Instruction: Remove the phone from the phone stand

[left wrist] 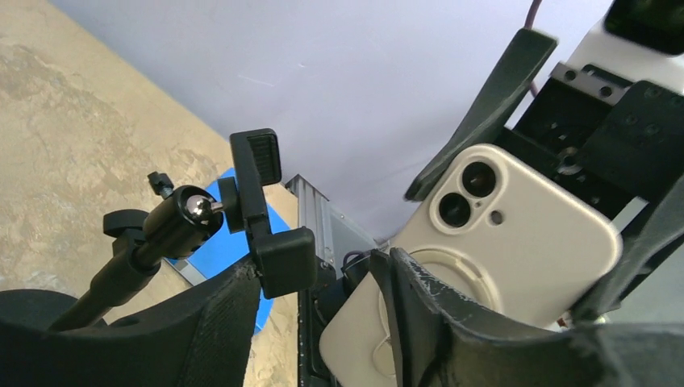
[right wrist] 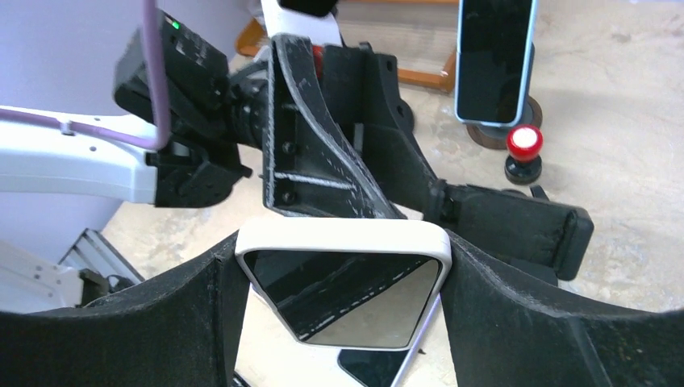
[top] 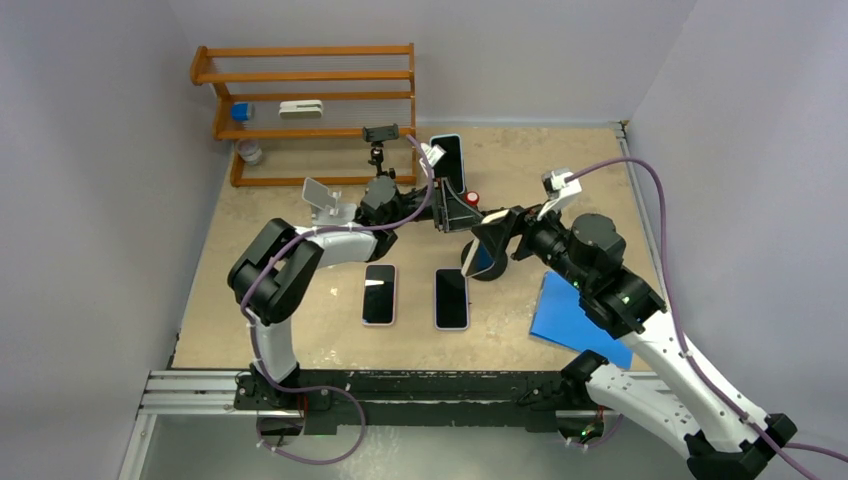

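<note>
Top external view to start: took in the table (top: 500, 330), 2 arms crossing toward its middle, a wooden rack (top: 305, 100) at the far left, a blue sheet (top: 565, 318) beside the right forearm. Counted 2 spare phones (top: 379, 294) lying flat near the front and 1 upright phone (top: 448, 160) in a dock farther back.

Down to the action. Found the right gripper (right wrist: 342, 266) pinching the phone (right wrist: 343, 294) across its white case, 1 finger on each long edge, screen toward the wrist camera. Placed that phone in the air over the table, just beside the phone stand (left wrist: 181, 218) and clear of its clamp (left wrist: 262, 201), standing empty. Caught the left gripper (left wrist: 323, 278) spread around that clamp, with a visible gap on 1 side, so pinching nothing.

Trouble ahead, by judgement only: could drop the phone through a shallow hold on smooth, rounded edges; could knock the case against the left gripper, sitting just beside it, on a careless withdrawal; could tip the stand with a brush from the spread jaws.

Harder to read: lost the stand's base behind a left finger, lost the phone's lower end below the left wrist frame, barely glimpsed the phone from above. Could not tell about contact between 1 left finger and the clamp. Smallest of all, noted a red knob (right wrist: 523, 143) by the dock.
</note>
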